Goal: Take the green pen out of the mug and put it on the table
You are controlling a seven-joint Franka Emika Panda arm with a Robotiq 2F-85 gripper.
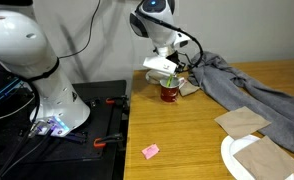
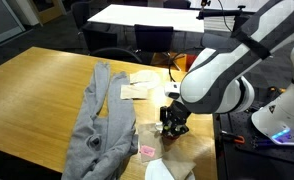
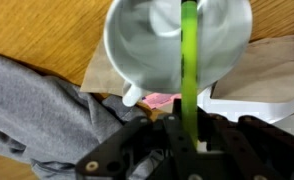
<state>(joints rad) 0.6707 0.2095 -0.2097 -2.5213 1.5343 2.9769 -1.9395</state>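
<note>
In the wrist view the mug (image 3: 147, 45) is seen from above, with its pale inside facing the camera. The green pen (image 3: 189, 70) runs as a yellow-green stick from inside the mug down between my fingers. My gripper (image 3: 184, 128) is shut on the pen's upper end. In an exterior view the dark red mug (image 1: 170, 92) stands on the wooden table (image 1: 187, 130) near its back edge, with my gripper (image 1: 163, 68) right above it. In the other exterior view my gripper (image 2: 174, 120) points down over the table (image 2: 37, 90) and hides the mug.
A grey cloth (image 1: 237, 85) (image 2: 99, 120) lies beside the mug. A small pink packet (image 1: 150, 151) (image 2: 147, 151) lies near the table's edge. A white dish (image 1: 230, 158) and brown napkins (image 1: 242, 120) lie beside the cloth. The robot base (image 1: 47, 100) stands on a black bench.
</note>
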